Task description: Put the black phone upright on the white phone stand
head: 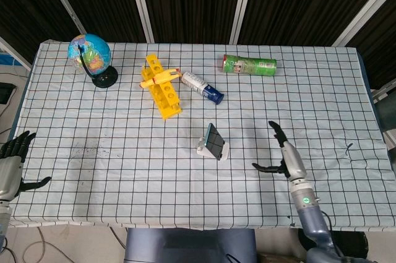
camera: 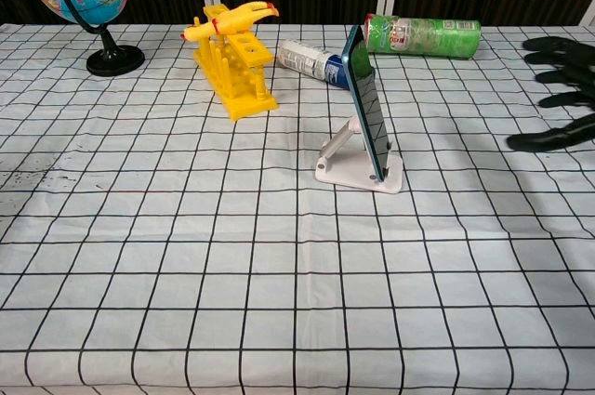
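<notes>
The right hand (head: 286, 156) hangs over the checked tablecloth (head: 124, 164) well to the right of the stand, holding nothing, with its dark fingers (camera: 556, 139) spread apart and the thumb stretched out toward the phone; its silver forearm runs back to the near table edge. In the chest view only those fingertips show, at the right border. The left hand (head: 12, 164) sits at the near left corner of the table, off the cloth's edge, fingers apart and holding nothing.

The thin black phone with a blue edge (camera: 365, 102) stands on the white plastic phone stand (camera: 358, 164) near the middle of the table, free of both hands. Its long axis runs upward, with the bottom edge resting in the lip of the stand and the top tilted back toward the far side. The dark screen faces the near right.

Behind it lie a white and blue can (head: 202, 87) on its side and, farther right, a green cylindrical tube (head: 249, 64) also on its side; the printing on both is too small to read. A yellow plastic rack (head: 162, 86) stands to the left of the can, and a small globe on a black base (head: 91, 57) sits near the far left corner.
</notes>
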Robot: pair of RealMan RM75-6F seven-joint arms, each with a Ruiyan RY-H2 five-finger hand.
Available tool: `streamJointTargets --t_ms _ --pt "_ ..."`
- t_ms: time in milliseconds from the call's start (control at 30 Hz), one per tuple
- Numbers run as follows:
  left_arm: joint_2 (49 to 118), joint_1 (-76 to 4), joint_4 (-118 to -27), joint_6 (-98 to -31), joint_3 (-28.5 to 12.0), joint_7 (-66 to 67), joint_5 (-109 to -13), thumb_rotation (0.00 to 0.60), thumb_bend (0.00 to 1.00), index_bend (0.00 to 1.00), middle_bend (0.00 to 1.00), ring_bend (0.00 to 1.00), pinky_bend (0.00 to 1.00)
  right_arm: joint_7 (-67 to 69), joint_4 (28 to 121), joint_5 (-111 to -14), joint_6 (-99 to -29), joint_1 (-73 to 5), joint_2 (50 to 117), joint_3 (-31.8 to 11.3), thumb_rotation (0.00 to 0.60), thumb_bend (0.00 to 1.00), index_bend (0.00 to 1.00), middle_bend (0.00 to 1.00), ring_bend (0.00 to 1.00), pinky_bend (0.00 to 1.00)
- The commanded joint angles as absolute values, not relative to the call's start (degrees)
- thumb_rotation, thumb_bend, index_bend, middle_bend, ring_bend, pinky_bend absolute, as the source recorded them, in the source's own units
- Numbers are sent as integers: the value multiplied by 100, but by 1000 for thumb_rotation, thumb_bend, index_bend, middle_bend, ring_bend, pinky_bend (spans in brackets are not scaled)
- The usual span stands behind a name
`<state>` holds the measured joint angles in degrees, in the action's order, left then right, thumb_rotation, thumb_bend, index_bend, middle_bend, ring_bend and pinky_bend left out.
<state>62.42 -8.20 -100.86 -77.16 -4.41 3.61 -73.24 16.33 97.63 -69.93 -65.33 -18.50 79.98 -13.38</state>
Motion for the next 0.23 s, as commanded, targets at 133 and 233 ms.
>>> streamJointTargets --t_ms 133,233 --pt "6271 -808 -10077 -7760 -427 468 -7341 600 0 0 0 0 0 1076 9932 -7687 -7076 -1221 6802 -711 600 75 0 0 0 133" --pt "6289 -802 -10089 -7785 -425 541 -7334 600 0 0 0 0 0 652 9769 -8146 -7427 -1049 6602 -472 600 75 0 0 0 133"
